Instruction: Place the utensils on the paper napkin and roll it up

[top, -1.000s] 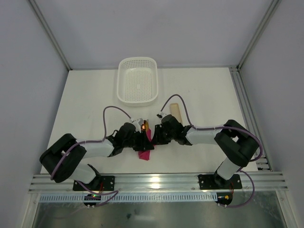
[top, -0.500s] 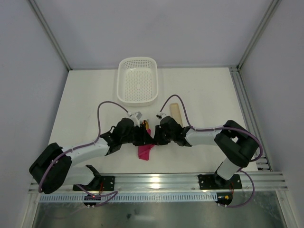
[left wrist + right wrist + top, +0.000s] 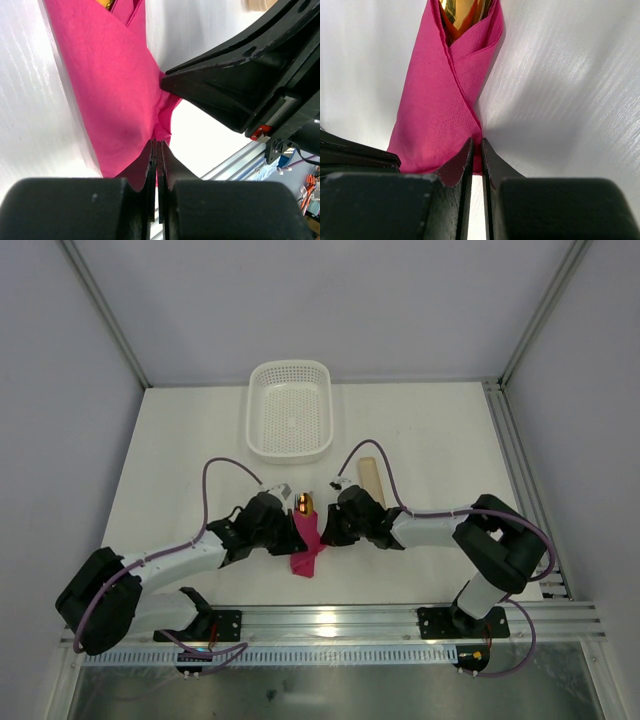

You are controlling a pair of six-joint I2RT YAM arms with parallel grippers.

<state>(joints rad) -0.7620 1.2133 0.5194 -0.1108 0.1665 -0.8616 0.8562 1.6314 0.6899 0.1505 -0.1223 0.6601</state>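
The magenta paper napkin (image 3: 308,552) lies rolled into a narrow bundle near the table's front middle. It also shows in the left wrist view (image 3: 115,90) and the right wrist view (image 3: 440,115). A utensil's shiny gold head (image 3: 304,503) pokes out of its far end (image 3: 462,12). The darker grey utensil is hidden. My left gripper (image 3: 293,538) has its jaws closed and empty just above the bundle. My right gripper (image 3: 322,533) pinches the near right edge (image 3: 476,141), pulling the paper into a point.
A white perforated basket (image 3: 250,425) stands at the back centre. A pale beige flat strip (image 3: 370,478) lies just behind the right gripper. The aluminium rail runs along the table's near edge.
My left gripper has moved slightly left and up, uncovering the napkin and the gold head. The napkin bundle now spreads wider between both grippers. The right arm has barely moved.
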